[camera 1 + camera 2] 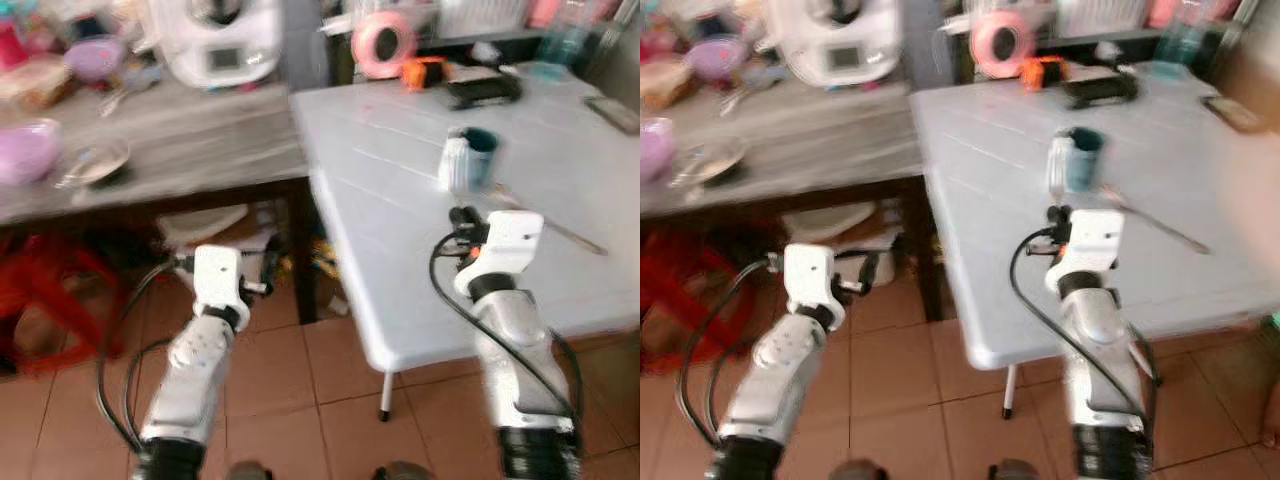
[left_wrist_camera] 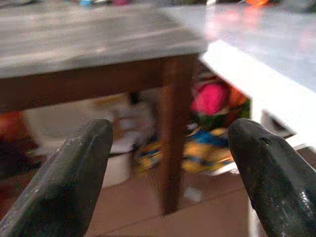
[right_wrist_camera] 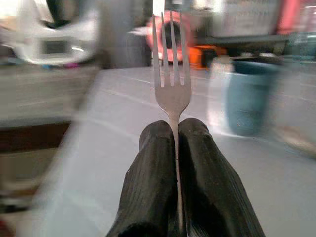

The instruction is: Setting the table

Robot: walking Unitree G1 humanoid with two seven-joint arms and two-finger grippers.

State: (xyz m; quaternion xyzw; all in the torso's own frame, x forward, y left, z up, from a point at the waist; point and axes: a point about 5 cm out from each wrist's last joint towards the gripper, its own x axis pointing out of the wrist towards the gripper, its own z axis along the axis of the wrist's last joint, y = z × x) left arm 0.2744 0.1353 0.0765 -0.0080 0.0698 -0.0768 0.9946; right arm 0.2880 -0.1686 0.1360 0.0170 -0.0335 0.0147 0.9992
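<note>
My right gripper is shut on a silver fork, tines pointing up and away from the fingers. It hovers over the near part of the white table, just short of a blue cup that has something white beside it. A long utensil lies on the table to the right of the cup. My left gripper is open and holds nothing; it hangs low in front of the grey wooden table, near that table's leg.
A white appliance, a pink bowl and a plate stand on the grey table. A pink tape roll, an orange item and a black item sit at the white table's far end. A red stool is under the grey table.
</note>
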